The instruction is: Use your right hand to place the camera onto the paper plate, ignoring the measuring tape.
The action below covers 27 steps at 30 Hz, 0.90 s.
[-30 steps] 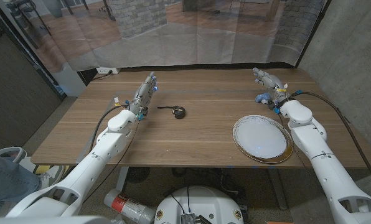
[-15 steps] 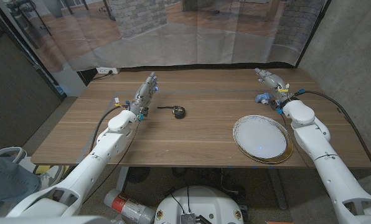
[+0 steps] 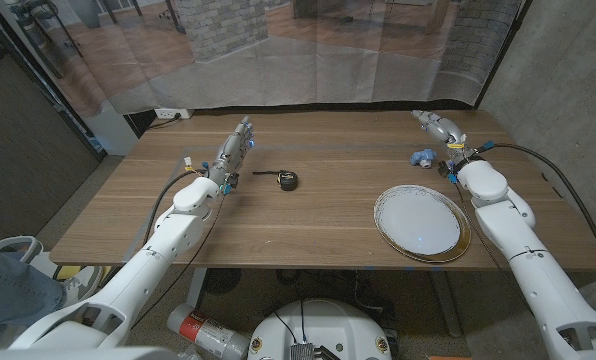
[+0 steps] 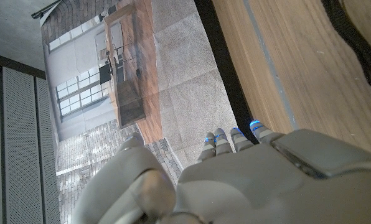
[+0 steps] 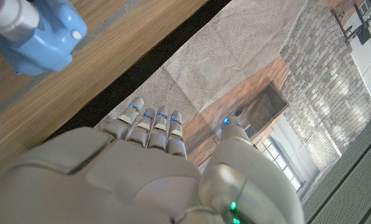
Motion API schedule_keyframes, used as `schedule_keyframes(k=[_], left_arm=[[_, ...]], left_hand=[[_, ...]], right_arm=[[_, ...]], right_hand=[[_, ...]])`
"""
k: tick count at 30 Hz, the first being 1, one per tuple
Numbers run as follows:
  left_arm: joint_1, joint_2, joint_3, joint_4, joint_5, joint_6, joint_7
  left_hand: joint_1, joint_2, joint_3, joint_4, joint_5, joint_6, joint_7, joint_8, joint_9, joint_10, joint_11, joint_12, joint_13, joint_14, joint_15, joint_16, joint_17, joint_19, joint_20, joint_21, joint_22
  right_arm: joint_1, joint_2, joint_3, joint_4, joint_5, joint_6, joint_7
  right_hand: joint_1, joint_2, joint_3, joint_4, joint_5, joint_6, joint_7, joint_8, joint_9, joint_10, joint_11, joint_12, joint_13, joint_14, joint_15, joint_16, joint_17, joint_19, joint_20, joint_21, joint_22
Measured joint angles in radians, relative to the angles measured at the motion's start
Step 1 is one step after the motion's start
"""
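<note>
Reaching toward the far bench edge, the robot's right hand (image 3: 436,127) hovers with fingers extended and empty, close to the small blue toy camera (image 3: 422,156).

None of the job looks done: the camera sits on the wooden bench (image 3: 318,215), just beyond the round white paper plate (image 3: 419,222), which carries nothing; the grasp, lift and placement all remain. The black measuring tape (image 3: 289,180) lies untouched mid-bench, near the left hand (image 3: 234,150), which waits released, fingers straight, holding nothing.
</note>
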<state>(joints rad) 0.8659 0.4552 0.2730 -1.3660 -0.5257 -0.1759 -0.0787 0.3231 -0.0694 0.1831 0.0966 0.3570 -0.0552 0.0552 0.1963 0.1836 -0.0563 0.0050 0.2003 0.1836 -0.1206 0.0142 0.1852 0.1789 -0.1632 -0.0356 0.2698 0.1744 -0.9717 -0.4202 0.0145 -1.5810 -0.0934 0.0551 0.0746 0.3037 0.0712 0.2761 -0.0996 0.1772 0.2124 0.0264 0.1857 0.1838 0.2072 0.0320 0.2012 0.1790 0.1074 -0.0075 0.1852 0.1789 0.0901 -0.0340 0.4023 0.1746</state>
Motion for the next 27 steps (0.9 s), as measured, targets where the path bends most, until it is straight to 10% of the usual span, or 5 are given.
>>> schedule_keyframes(k=[27], left_arm=[[0.014, -0.002, 0.003, -0.014, 0.001, 0.002, 0.015]], left_hand=[[0.009, 0.009, 0.000, 0.000, 0.000, 0.006, 0.005, 0.000, 0.000, 0.000, 0.000, 0.000, 0.000, 0.000, 0.000, 0.000, 0.000, 0.000, 0.000, -0.004, 0.000]], right_arm=[[-0.026, -0.030, -0.002, -0.035, -0.136, -0.001, -0.070]], right_hand=[[0.019, 0.009, 0.007, -0.018, 0.004, 0.013, -0.012, 0.008, 0.000, 0.018, -0.018, 0.007, 0.000, 0.020, -0.020, 0.004, -0.002, 0.024, -0.002, -0.010, 0.000]])
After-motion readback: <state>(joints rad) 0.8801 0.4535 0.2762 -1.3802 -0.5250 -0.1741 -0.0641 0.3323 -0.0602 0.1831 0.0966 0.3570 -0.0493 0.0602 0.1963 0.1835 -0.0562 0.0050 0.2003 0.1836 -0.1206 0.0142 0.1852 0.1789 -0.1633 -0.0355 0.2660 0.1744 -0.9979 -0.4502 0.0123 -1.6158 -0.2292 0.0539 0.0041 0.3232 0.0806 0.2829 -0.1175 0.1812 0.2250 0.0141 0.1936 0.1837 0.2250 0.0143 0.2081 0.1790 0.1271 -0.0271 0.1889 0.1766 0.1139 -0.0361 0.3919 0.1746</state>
